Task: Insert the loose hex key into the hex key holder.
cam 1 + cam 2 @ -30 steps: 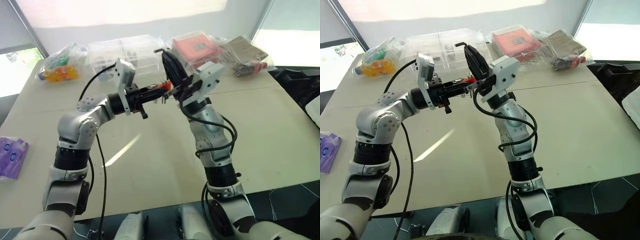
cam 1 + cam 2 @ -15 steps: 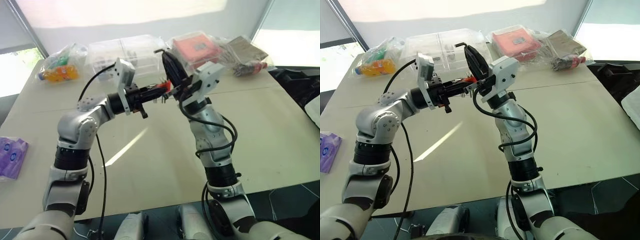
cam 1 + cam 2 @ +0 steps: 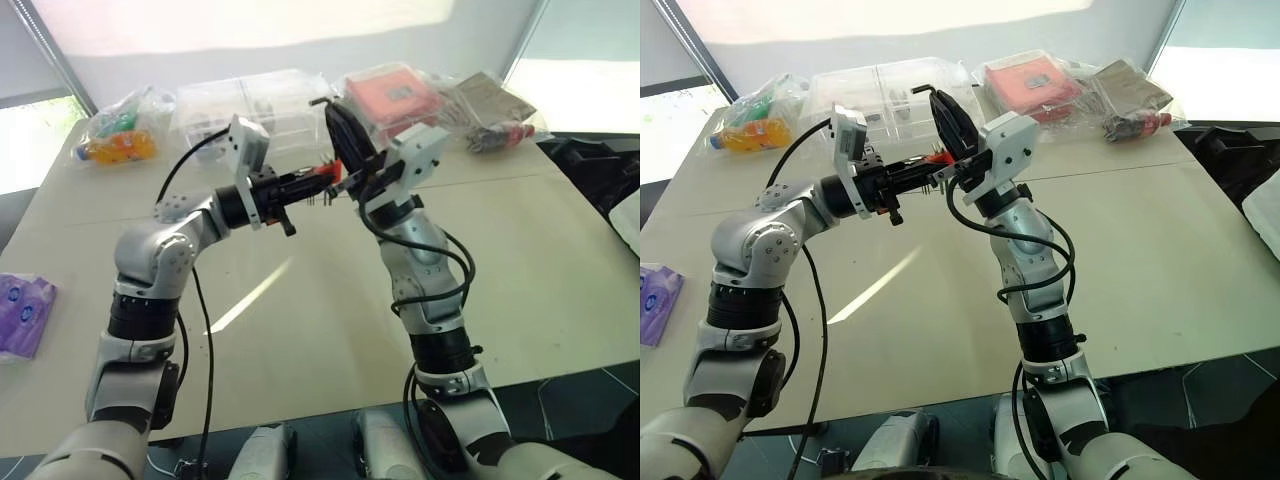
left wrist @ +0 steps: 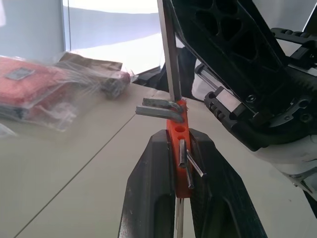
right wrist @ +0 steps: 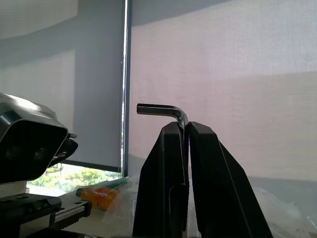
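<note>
Both arms are raised over the middle of the table, grippers meeting. My left gripper is shut on the hex key holder, a small red-orange block with several short dark keys sticking out; it also shows as the holder. My right gripper is shut on the loose hex key, bent leg on top. The key's long leg runs straight down to the holder's far end, beside two bent keys. I cannot tell whether its tip sits in a hole.
Along the table's far edge lie clear plastic boxes, a red box in a plastic bag, a bag of orange items and a bagged dark item. A purple packet lies at the left edge.
</note>
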### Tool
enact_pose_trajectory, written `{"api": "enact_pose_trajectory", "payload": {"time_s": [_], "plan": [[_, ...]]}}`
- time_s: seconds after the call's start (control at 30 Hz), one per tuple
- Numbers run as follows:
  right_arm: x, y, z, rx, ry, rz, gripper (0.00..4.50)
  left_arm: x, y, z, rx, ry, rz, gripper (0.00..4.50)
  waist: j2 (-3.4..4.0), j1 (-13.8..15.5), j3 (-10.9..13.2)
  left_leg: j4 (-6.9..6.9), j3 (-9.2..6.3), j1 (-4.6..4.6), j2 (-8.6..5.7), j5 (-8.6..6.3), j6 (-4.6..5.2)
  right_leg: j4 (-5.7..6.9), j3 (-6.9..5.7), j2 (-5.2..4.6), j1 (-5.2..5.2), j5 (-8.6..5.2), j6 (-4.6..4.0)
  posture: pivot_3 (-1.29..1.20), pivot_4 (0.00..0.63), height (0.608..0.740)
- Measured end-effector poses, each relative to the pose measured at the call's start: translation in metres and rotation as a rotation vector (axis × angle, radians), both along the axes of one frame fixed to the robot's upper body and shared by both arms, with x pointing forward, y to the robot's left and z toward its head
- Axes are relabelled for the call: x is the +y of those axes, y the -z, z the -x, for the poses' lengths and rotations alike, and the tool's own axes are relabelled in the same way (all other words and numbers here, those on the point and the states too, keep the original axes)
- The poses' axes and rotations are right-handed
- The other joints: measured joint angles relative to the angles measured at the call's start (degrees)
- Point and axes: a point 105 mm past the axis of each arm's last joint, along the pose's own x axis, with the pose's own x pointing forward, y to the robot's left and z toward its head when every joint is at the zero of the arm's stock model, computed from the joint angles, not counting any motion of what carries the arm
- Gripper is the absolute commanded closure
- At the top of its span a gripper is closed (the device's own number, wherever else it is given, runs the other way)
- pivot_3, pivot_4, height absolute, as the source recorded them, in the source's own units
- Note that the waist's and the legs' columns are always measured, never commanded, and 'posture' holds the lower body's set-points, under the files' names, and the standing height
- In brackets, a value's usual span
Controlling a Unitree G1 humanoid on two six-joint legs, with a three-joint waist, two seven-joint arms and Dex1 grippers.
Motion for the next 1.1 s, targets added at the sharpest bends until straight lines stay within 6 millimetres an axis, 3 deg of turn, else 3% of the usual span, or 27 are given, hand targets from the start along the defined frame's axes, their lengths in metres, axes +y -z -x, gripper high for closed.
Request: {"api": "enact_pose_trajectory", "payload": {"time_s": [1.1], "plan": [[-0.0024,-0.0006,0.0000,-0.019,0.014,-0.001,4.47,-0.0006,-0.0011,-0.0014,0.065,-0.012,0.052,4.50,0.00,0.01,0.00,0.00,0.00,0.00,0.00,0.00,0.00,0.00,0.00,0.00,0.00,0.00,0.00,0.00,0.150,0.740]]}}
